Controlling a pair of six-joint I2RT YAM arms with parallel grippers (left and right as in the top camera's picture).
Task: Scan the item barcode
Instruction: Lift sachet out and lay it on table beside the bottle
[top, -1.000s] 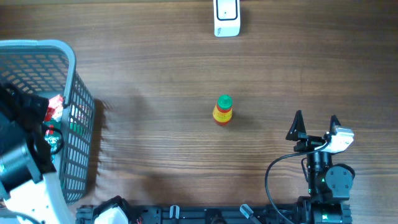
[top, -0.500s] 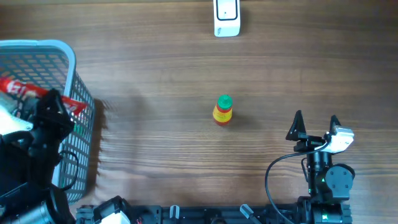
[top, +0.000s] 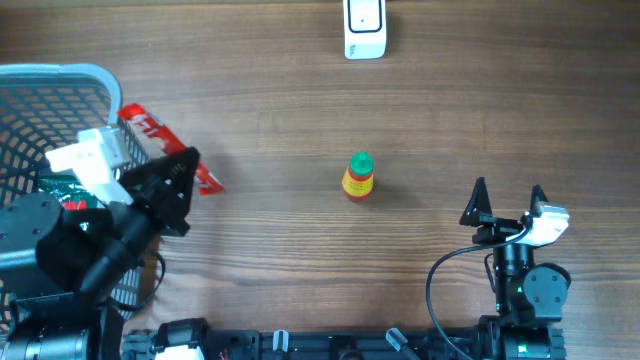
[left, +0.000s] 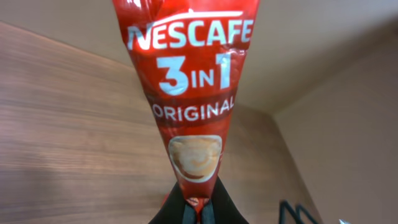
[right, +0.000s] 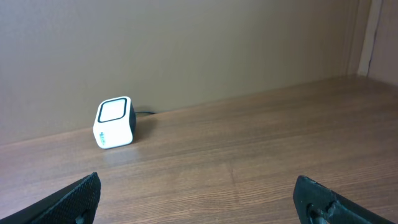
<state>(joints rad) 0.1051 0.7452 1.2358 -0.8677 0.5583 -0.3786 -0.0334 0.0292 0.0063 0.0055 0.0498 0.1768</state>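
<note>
Left end effector (left: 198, 210) clamped on the red sachet (left: 193, 93): its wrist view reads NESCAFE 3IN1 (overhead, just a red strip). Right end effector (top: 508, 200) gapes empty.

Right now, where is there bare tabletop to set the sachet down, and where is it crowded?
Bare wood lies between the scanner and the bottle, between the bottle and the left end effector holding the sachet, and from the bottle across to the open right end effector. It is crowded at the left edge, around the basket.
</note>
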